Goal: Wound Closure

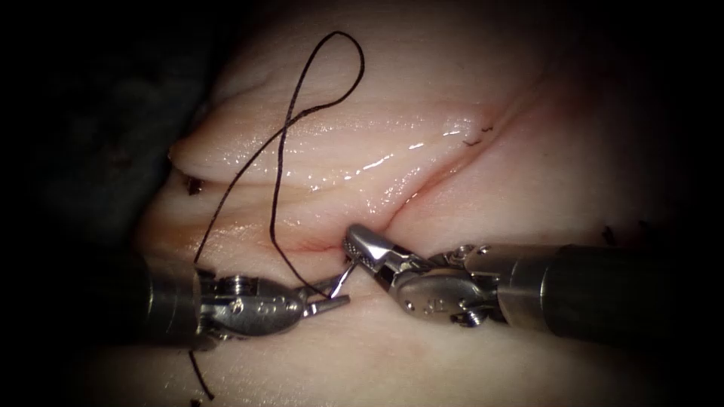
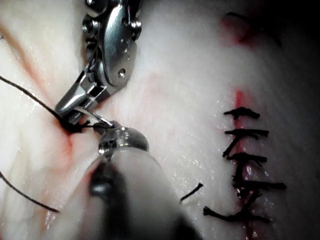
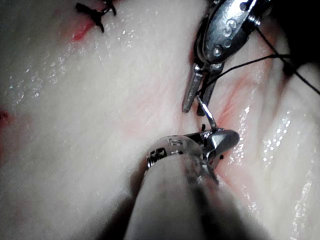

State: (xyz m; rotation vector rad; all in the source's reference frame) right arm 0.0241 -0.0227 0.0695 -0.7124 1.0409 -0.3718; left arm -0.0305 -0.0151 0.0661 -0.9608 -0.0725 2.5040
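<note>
Your left tool (image 1: 333, 292) lies low against the tissue (image 1: 452, 188) with its two jaws parted in a narrow fork, and the needle (image 1: 341, 280) runs as a short bright sliver through that fork, crossing between the upper and lower jaw; the jaws stand apart around it rather than clamped, so you cannot count it as gripped on this side. Your right tool (image 1: 362, 247) sits just beyond the left tool's tips, and its jaws are closed on the far end of the needle, at the place where the cut (image 1: 422, 185) narrows to a pink crease. In the right wrist view the needle (image 3: 206, 112) shows as a thin straight-looking length between the left tool (image 3: 197, 95) above it and the right tool (image 3: 220, 137) below it; how much of its curve sits in the tissue cannot be told. In the left wrist view the needle (image 2: 97, 118) crosses from the right tool (image 2: 75, 112) to the left tool's tip (image 2: 117, 137), beside a dark knot of thread at the crease. The thread (image 1: 286, 120) rises from the point between the two tools, sweeps into a tall loop above your left tool, and returns past that tool's shaft. Finished stitches (image 2: 247, 160) lie well apart from both tools, with red fluid (image 2: 240, 97) along their line.
</note>
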